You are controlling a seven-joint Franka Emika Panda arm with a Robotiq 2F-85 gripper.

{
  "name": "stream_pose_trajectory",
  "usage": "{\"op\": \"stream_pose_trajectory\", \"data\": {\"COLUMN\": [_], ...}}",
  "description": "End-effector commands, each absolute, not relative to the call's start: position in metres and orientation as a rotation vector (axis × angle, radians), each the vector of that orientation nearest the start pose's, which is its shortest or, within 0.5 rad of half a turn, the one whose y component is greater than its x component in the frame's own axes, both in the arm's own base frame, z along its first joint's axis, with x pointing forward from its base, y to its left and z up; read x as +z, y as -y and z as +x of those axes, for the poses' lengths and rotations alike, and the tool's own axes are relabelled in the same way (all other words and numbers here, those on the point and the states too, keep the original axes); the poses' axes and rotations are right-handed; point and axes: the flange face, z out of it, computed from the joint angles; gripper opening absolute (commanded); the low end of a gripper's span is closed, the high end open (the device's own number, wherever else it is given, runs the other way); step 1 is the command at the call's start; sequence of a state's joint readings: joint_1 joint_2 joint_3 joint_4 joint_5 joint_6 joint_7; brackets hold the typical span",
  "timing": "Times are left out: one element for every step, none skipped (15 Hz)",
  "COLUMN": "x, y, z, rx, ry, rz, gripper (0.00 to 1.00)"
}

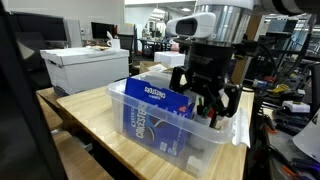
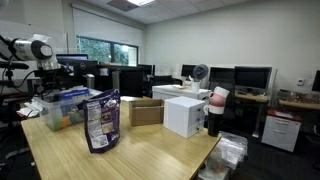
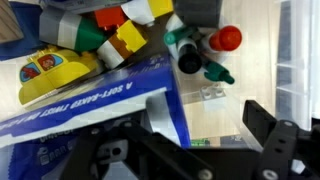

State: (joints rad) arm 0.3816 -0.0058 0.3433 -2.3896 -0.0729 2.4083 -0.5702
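My gripper (image 1: 212,102) hangs over the near end of a clear plastic bin (image 1: 222,137) on the wooden table, with its fingers down inside the rim. It is open and empty. In the wrist view the gripper (image 3: 210,128) spans the end of a blue snack box (image 3: 90,100) and some bare bin floor. The box (image 1: 158,108) lies tilted in the bin. Beyond it lie a yellow toy (image 3: 52,70), coloured toy blocks (image 3: 112,32) and markers (image 3: 198,55), one with a red cap (image 3: 228,38).
A white box (image 1: 85,65) stands on the table behind the bin. In an exterior view a dark snack bag (image 2: 100,120) stands upright by the bin (image 2: 58,112), with a cardboard box (image 2: 146,112), a white box (image 2: 185,116) and a red-and-white cup (image 2: 217,104) further along.
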Motion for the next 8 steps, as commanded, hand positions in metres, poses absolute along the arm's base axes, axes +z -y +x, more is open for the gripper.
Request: {"op": "stream_pose_trajectory", "data": {"x": [0.3132,0.3117,0.3105,0.3094,0.3087,0.3077,0.3068,0.3061], "y": [-0.3290,-0.3291,-0.3292,-0.3294,-0.3297,-0.3299,-0.3304,-0.3306], "z": [0.3693,0.3692,0.3693,0.3689,0.3687,0.3684,0.3681,0.3679], "rx": [-0.063,-0.059,-0.054,-0.050,-0.047,-0.044,-0.040,-0.038], "ry": [1.999,2.001,1.999,1.998,2.000,2.001,2.003,2.003], "rz": [-2.522,-2.523,-2.526,-2.528,-2.529,-2.528,-2.527,-2.525], "gripper": [1.00,1.00,1.00,1.00,1.00,1.00,1.00,1.00]}}
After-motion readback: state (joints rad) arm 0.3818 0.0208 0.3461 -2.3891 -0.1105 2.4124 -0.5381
